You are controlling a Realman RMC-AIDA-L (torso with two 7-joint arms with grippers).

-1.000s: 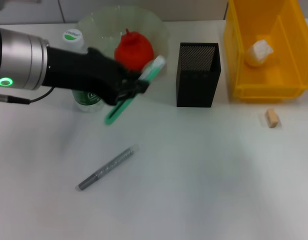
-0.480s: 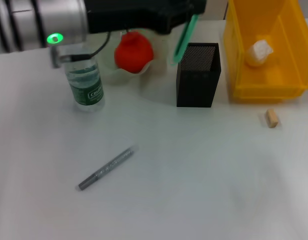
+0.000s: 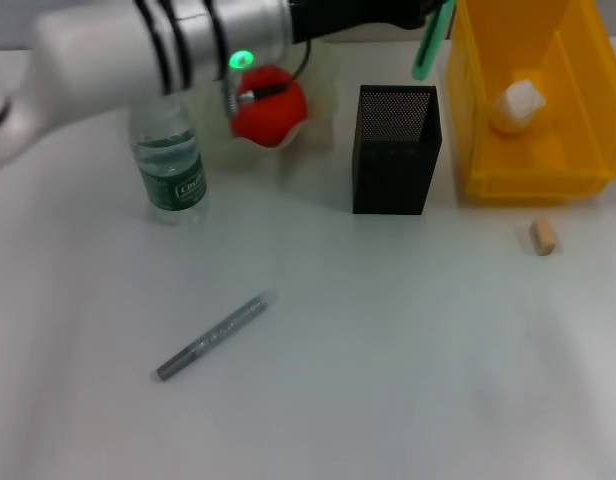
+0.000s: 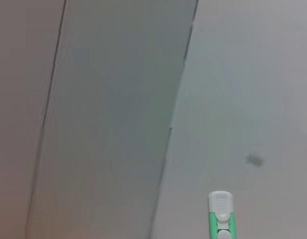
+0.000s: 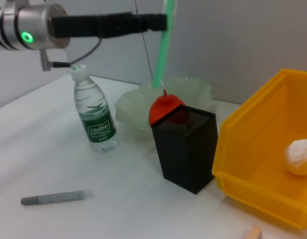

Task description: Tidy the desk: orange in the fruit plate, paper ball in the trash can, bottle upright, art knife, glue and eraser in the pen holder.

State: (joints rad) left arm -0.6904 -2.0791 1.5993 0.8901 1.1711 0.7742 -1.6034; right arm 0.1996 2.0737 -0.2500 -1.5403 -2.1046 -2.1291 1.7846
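My left gripper [image 5: 161, 21] is shut on the green art knife [image 3: 431, 45], which hangs tilted above the far right corner of the black mesh pen holder [image 3: 395, 150]. In the right wrist view the art knife [image 5: 164, 45] dangles above and behind the pen holder [image 5: 186, 149]. Its white end [image 4: 220, 214] shows in the left wrist view. The orange [image 3: 270, 105] lies in the fruit plate [image 3: 323, 90]. The bottle [image 3: 170, 165] stands upright. A grey glue stick [image 3: 210, 337] lies on the near left of the desk, the eraser [image 3: 543, 236] at the right. The paper ball [image 3: 518, 103] sits in the yellow trash can [image 3: 528, 180].
My left arm [image 3: 168, 45] stretches across the back of the desk over the plate and bottle. The yellow bin stands right beside the pen holder. White desk surface [image 3: 388, 350] spreads out in front. The right arm does not show.
My left arm has risen and swung right with the art knife, from in front of the fruit plate to above the pen holder. The bottle's lower part has come into full view.
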